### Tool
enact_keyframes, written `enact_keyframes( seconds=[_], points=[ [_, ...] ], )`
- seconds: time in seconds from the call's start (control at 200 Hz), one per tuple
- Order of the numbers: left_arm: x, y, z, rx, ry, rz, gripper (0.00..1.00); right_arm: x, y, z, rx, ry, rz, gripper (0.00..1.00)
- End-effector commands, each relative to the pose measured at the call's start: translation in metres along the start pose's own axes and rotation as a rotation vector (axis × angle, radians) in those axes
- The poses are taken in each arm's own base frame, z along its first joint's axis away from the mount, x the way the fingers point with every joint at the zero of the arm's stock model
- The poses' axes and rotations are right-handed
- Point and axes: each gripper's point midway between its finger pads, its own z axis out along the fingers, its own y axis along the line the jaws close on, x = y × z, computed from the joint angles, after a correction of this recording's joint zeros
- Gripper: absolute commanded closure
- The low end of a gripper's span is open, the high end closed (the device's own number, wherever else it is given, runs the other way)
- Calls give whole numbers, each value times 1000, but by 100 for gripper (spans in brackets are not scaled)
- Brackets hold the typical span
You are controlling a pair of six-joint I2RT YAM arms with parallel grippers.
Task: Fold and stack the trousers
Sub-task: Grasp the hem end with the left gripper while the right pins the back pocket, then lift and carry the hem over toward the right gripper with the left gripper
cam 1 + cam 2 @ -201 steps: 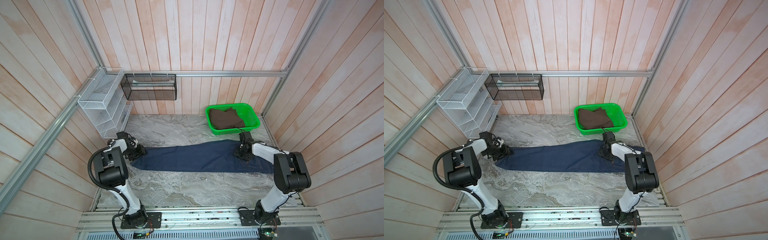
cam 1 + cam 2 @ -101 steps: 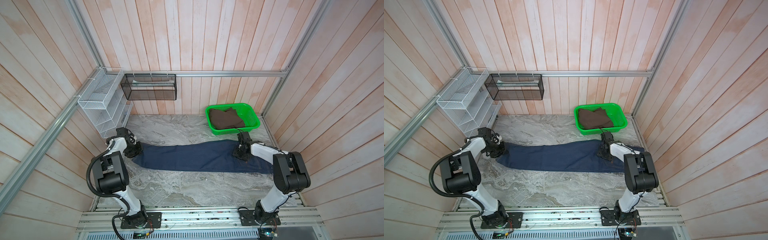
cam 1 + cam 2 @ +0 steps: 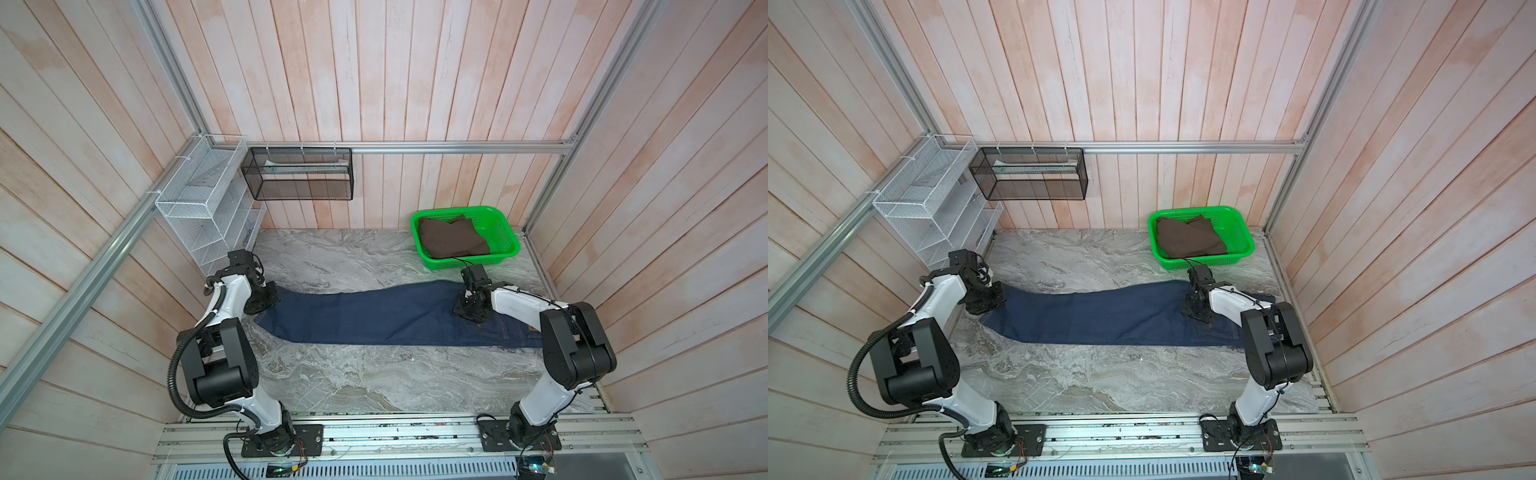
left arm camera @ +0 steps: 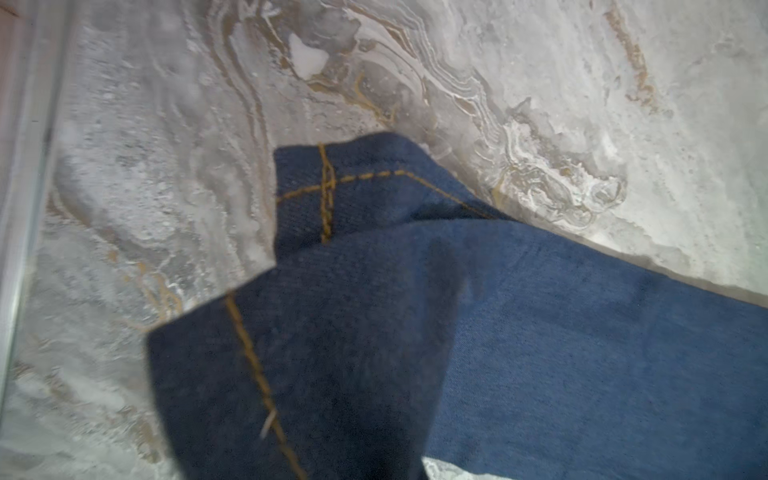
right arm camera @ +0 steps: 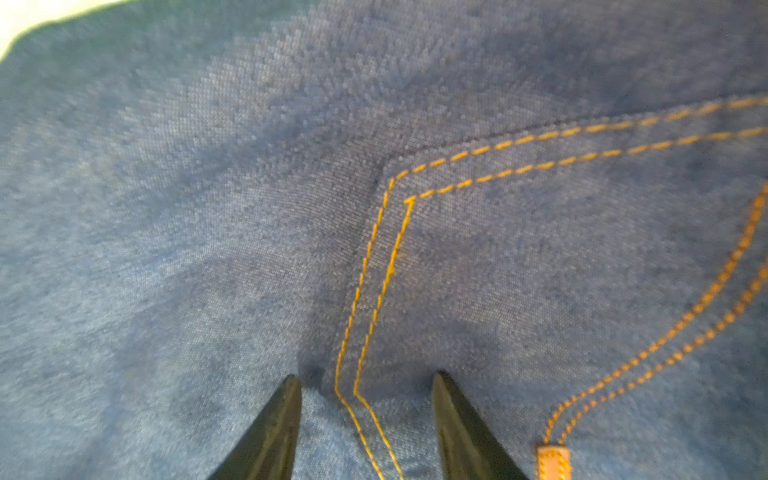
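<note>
The dark blue denim trousers (image 3: 374,316) (image 3: 1100,318) lie flat across the marble table, leg ends at the left and waist at the right. My left gripper (image 3: 266,297) (image 3: 986,301) sits at the leg hem and is shut on it. In the left wrist view the trousers (image 4: 457,332) hang close to the lens and hide the fingers. My right gripper (image 3: 469,309) (image 5: 368,386) stands open near the seat. Its fingertips (image 5: 286,415) press down on the denim on either side of an orange double seam.
A green basket (image 3: 505,226) (image 3: 1241,224) holding a folded brown cloth (image 3: 449,243) stands at the back right, just behind the right gripper. A white wire rack (image 3: 199,208) and a black mesh basket (image 3: 299,178) hang at the back left. Wooden walls close in on both sides.
The left gripper has shut at the leg hem of the trousers. The right gripper has stayed open on the cloth near the seat.
</note>
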Motion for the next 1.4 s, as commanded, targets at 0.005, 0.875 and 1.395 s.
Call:
enact_keyframes(
  seconds=[0.005,0.875,1.395],
  points=[
    [-5,14,-22,-96,-37,-18,100,31,11,11,-16,121,6,47],
    [44,-195,-52,111,-44,114,100,8,37,-31,-88,30,-48,43],
    [85,-323,-30,217,14,230,100,7,21,-40,-89,5,-22,43]
  ],
)
